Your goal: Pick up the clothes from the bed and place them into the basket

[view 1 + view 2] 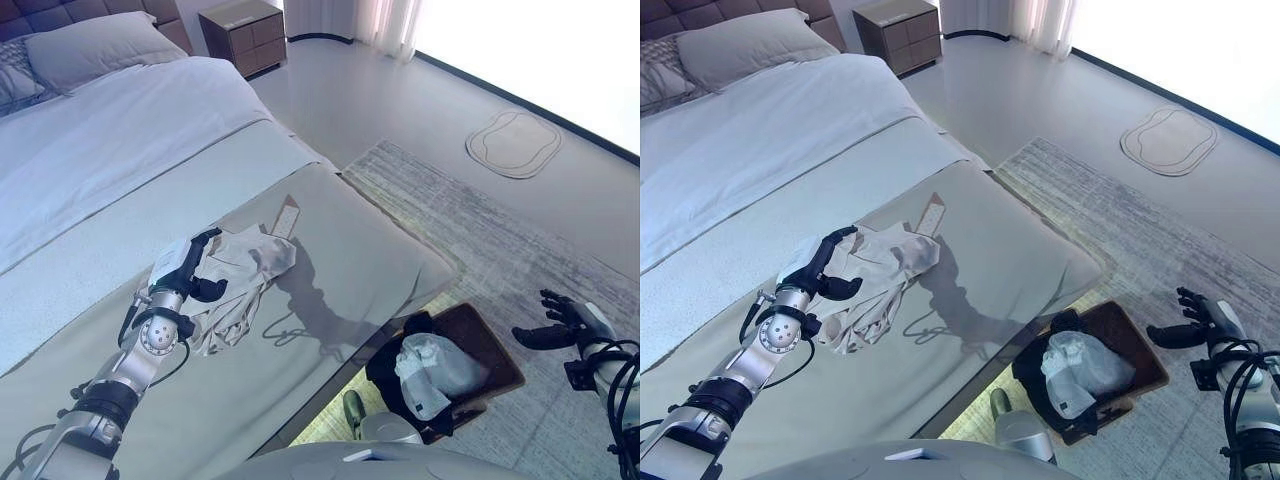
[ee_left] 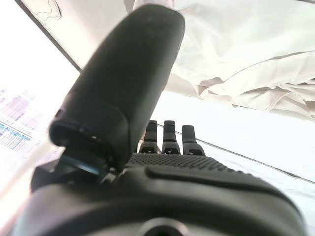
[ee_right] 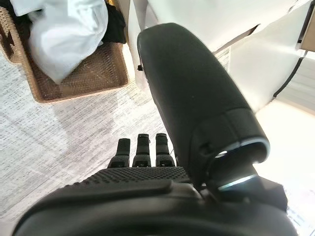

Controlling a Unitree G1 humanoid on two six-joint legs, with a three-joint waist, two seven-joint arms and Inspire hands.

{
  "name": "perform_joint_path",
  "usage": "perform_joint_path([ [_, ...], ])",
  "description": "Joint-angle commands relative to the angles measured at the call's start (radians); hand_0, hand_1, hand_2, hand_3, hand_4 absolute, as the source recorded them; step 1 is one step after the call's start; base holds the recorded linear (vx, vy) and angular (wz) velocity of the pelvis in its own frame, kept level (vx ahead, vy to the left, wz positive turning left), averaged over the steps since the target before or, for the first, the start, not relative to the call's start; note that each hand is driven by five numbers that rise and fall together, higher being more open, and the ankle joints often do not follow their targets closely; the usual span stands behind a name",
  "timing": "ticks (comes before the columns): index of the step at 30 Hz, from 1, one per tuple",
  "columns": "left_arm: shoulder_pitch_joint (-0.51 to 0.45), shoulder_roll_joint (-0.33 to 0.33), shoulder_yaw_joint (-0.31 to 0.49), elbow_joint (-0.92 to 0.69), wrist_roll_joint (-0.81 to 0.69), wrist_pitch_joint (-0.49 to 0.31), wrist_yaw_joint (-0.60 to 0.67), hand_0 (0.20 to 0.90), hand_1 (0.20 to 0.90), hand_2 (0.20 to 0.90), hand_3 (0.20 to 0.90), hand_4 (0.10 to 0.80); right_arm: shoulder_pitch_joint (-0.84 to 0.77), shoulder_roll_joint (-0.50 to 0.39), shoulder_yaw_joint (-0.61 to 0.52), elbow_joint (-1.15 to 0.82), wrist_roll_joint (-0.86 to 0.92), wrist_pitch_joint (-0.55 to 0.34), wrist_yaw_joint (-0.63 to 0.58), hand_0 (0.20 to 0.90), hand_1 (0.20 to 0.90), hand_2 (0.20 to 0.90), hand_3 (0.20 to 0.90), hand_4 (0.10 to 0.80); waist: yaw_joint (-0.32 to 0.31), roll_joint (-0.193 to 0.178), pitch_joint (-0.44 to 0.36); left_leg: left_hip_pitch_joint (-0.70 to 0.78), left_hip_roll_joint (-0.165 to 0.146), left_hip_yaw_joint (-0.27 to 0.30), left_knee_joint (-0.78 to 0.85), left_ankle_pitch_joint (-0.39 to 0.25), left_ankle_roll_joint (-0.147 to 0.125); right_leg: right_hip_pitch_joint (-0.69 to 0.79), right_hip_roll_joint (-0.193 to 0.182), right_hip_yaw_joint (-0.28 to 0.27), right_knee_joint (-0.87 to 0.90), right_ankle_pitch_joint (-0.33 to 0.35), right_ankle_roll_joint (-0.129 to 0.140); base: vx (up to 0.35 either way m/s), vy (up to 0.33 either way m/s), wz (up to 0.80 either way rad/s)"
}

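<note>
A crumpled cream garment (image 1: 245,270) lies on the grey blanket near the foot of the bed (image 1: 350,250). My left hand (image 1: 190,268) is at the garment's left edge, open, with fingers and thumb above the cloth. In the left wrist view the cream garment (image 2: 246,64) shows just past the fingers (image 2: 170,135), which do not pinch it. The brown wicker basket (image 1: 497,352) stands on the rug beside the bed's corner and holds a white garment (image 1: 432,368) and a black one (image 1: 392,368). Right of the basket, my right hand (image 1: 562,322) hovers open over the rug.
A grey patterned rug (image 1: 500,240) covers the floor by the bed. A small oval mat (image 1: 513,143) lies farther out. At the head of the bed are a pillow (image 1: 90,45) and a brown nightstand (image 1: 245,35). A beige strip (image 1: 288,217) lies just beyond the garment.
</note>
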Motion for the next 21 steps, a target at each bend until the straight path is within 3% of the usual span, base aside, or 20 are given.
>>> perform_joint_path([
  [1,-0.115,0.047,0.013,-0.068,-0.017,-0.034,0.04,0.9,0.9,0.9,0.9,0.8,-0.103,-0.045,-0.04,0.037,-0.012,-0.045,-0.051,0.9,0.9,0.9,0.9,0.8,0.02,-0.012,-0.043,-0.036,-0.053,0.009,0.068,-0.078,0.058,-0.049,0.018,-0.032,0.098,-0.045,0.048,0.0,0.0,0.0],
  [14,-0.086,0.01,0.027,-0.067,-0.012,-0.021,0.072,0.9,0.9,0.9,0.9,0.8,-0.168,-0.061,-0.043,-0.205,-0.02,-0.056,-0.111,0.9,0.9,0.9,0.9,0.8,0.049,-0.012,-0.034,-0.037,-0.058,-0.022,0.068,-0.078,0.056,-0.034,0.013,-0.047,0.096,-0.056,0.04,0.001,0.001,0.01],
  [21,-0.049,-0.038,0.029,-0.042,0.013,-0.024,0.094,0.9,0.9,0.9,0.9,0.8,-0.288,-0.084,0.05,-0.253,-0.121,-0.032,-0.172,0.9,0.9,0.9,0.9,0.8,0.111,-0.015,-0.034,-0.049,-0.069,-0.072,0.062,-0.072,0.052,-0.015,0.01,-0.08,0.09,-0.074,0.03,0.024,-0.01,0.16],
])
